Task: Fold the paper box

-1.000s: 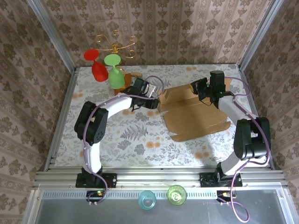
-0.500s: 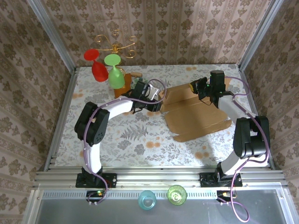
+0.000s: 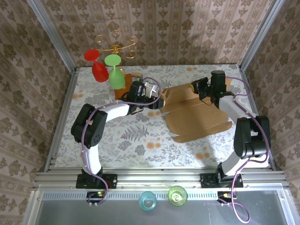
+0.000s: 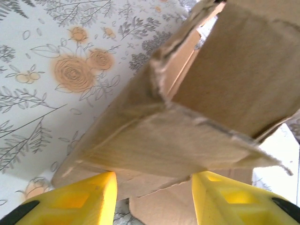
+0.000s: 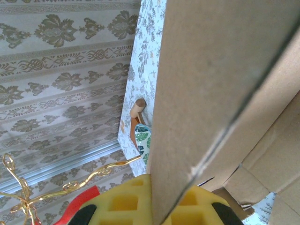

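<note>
Because the paper box is only half formed, it lies as a tan cardboard sheet right of the middle of the top view, flat on the flowered tabletop, with its far part raised.

Both arms reach it from opposite sides. I judge this is so that one end is steadied while the other is folded.

The right gripper stands at the upper edge of the box, right of centre in the frame. In the right wrist view its yellow fingers, at the bottom edge, are closed tight on a thin cardboard wall that rises between them to the top of the frame. So it has hold of the box and, as it seems, holds this wall upright.

The left gripper is at the left end of the box, near the middle of the top view. In the left wrist view its two yellow fingers sit in the lower corners, about half open. A folded corner flap of the box is just above the gap between them. They do not pinch it, and I cannot tell whether a finger touches the cardboard. Probably the gripper is placed there to push this side flap inward.

In the upper left of the top view a red glass and a green glass hang upside down from a golden rack, well apart from the box.
</note>
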`<action>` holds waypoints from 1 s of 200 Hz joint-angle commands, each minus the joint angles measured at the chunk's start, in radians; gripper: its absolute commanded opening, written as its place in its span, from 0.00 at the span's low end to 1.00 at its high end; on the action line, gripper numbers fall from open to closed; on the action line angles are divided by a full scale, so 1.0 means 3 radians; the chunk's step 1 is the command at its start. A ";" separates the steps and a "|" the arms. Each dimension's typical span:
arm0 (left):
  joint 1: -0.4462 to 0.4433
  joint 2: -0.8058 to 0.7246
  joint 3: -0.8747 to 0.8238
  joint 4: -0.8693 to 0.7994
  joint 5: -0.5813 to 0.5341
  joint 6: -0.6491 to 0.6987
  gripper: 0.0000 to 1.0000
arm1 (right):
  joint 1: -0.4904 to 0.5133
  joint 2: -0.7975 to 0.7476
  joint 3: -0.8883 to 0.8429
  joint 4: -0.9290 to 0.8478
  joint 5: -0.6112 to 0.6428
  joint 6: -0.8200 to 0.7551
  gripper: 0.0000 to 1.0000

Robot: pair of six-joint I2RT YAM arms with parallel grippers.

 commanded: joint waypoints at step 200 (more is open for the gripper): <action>-0.0857 -0.0991 -0.0573 -0.0027 -0.0911 -0.1318 0.56 | -0.0031 0.0056 0.0030 -0.0332 0.0096 -0.0042 0.00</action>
